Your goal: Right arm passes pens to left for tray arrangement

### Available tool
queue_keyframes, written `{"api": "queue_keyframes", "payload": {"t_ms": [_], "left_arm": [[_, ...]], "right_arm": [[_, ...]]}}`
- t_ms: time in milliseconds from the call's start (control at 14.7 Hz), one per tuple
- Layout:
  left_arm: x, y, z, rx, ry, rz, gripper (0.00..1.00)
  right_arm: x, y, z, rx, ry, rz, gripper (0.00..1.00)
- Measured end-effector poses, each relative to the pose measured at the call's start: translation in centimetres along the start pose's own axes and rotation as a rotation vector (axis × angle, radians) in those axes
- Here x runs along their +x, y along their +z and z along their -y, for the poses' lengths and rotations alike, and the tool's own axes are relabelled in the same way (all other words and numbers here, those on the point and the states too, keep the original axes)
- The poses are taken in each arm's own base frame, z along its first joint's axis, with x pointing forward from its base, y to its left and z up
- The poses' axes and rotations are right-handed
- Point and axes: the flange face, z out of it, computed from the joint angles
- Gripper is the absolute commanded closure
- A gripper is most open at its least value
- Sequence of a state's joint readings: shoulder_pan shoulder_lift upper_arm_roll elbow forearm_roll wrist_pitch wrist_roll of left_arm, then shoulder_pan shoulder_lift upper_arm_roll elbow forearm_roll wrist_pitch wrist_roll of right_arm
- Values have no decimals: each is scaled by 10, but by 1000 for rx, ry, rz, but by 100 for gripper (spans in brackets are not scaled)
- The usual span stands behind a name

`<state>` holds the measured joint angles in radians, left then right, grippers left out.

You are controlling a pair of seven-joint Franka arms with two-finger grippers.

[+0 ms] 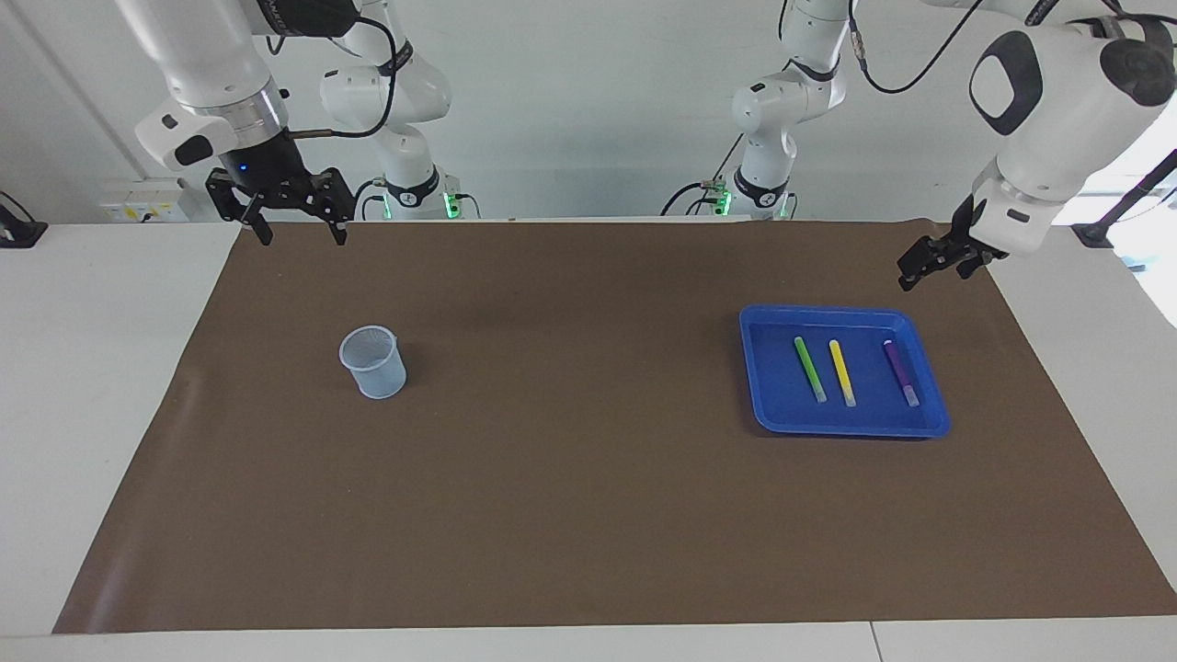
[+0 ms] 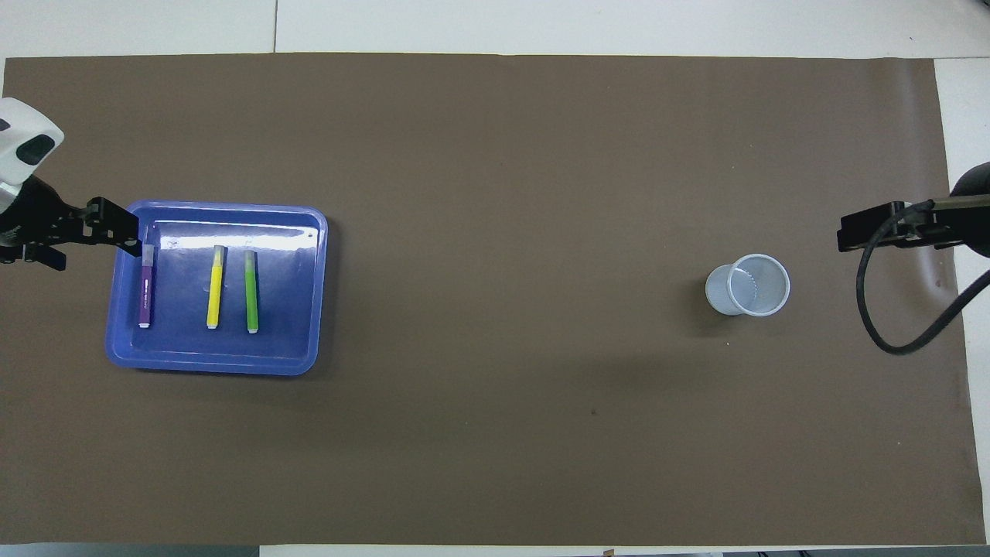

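Note:
The blue tray [image 1: 777,405] [image 2: 286,340] lies on the brown mat toward the left arm's end of the table. Three pens lie side by side in it: green [image 1: 809,368] [image 2: 250,291], yellow [image 1: 841,372] [image 2: 215,288] and purple [image 1: 900,372] [image 2: 145,286]. My left gripper [image 1: 938,262] [image 2: 85,244] hangs open and holding nothing, raised in the air just off the tray's corner, clear of the pens. At the right arm's end my right gripper [image 1: 303,237] [image 2: 878,230] is open too, raised over the mat's edge.
A small pale mesh cup [image 1: 372,361] [image 2: 748,285] stands upright on the mat toward the right arm's end. My two white arms with green-lit bases [image 1: 418,198] stand at the robots' end of the table. Brown mat [image 1: 570,441] covers most of the table.

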<state>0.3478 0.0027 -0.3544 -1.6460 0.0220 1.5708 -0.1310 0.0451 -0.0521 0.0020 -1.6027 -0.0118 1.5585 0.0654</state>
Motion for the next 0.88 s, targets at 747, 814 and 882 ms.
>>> {"api": "queue_keyframes", "payload": {"t_ms": [747,814,882], "left_arm": [[-29,-34,-35,-9,69,21,0],[-31,-34,-32,-8,65,32,0],[-31,-33,-32,-7,64,41,0]], "right_arm": [[-5,3,0,-3,4,43,0],[-5,3,0,-3,4,43,0],[-5,3,0,-3,4,43,0]]}}
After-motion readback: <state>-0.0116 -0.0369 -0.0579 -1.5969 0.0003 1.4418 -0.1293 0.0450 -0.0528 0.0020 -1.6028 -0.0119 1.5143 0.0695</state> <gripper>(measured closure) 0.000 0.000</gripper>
